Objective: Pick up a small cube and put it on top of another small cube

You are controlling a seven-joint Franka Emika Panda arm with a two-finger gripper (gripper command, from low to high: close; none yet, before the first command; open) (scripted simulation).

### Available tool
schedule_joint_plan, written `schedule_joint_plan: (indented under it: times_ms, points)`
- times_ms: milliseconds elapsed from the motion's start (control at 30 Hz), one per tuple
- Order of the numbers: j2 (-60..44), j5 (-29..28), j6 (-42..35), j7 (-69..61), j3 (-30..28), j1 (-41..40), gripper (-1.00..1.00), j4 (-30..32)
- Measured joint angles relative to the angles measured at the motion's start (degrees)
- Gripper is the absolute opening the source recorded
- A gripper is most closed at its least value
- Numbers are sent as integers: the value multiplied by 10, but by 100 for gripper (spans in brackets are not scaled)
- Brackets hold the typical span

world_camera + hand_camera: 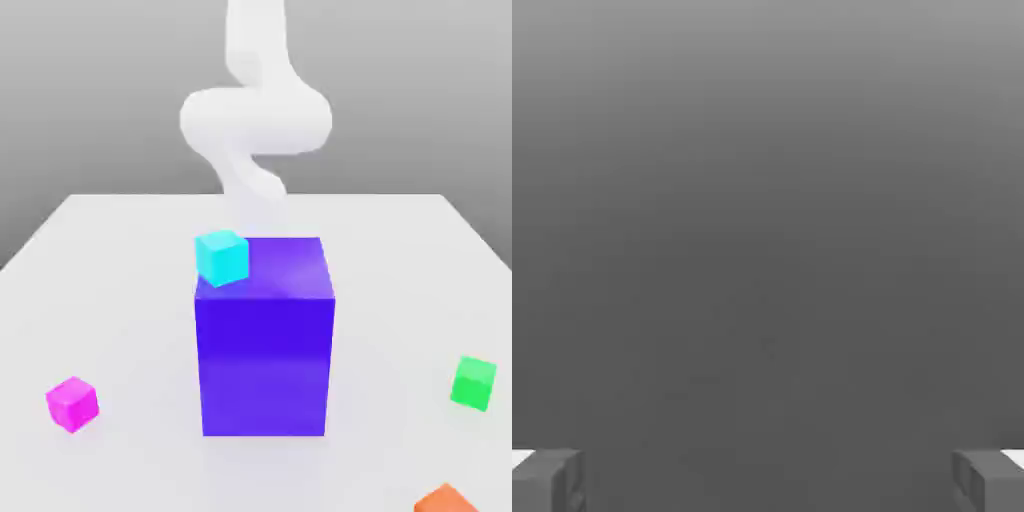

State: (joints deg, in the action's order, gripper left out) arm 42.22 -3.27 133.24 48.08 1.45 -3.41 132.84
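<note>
In the exterior view, a small plain magenta-pink cube [72, 403] is seen resting on the pale grey-white tabletop [120, 260], low toward the exterior view's left. A small plain bright green cube [473, 382] of the same size is placed on the same surface toward the exterior view's right, well apart from the pink one. Between them a big glossy blue-violet block [264, 340] is stood upright on the table. A small cyan cube [221, 256] is set on the block's top face, at its corner toward the exterior view's left, slightly turned and overhanging that edge. A small orange cube [446, 499] is cut off by the lower edge, toward the exterior view's right, near the green cube. Behind the block, the white rounded arm [255, 120] is seen curling down from above.

In the hand view, the gripper [768, 480] is shown with its two grey fingertips [547, 480] spread to opposite edges of the picture; the pincer is released and nothing is grasped between the tips. Behind them a plain grey backdrop is shown, darker low down and lighter higher up.

The table is matte, with no visible shadows under the cubes and a faint reflection beneath the block. The room beyond it is rendered as a smooth grey gradient.
</note>
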Motion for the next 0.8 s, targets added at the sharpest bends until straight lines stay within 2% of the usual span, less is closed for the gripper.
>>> schedule_joint_plan:
  times_ms: [233, 500, 800]
  points:
    - [-106, -87, 38, 59, 28, -92, 0, 29]
    - [-226, -170, 78, 115, 23, -169, 0, 61]
    - [-351, -206, 134, 136, -19, -225, 0, 99]
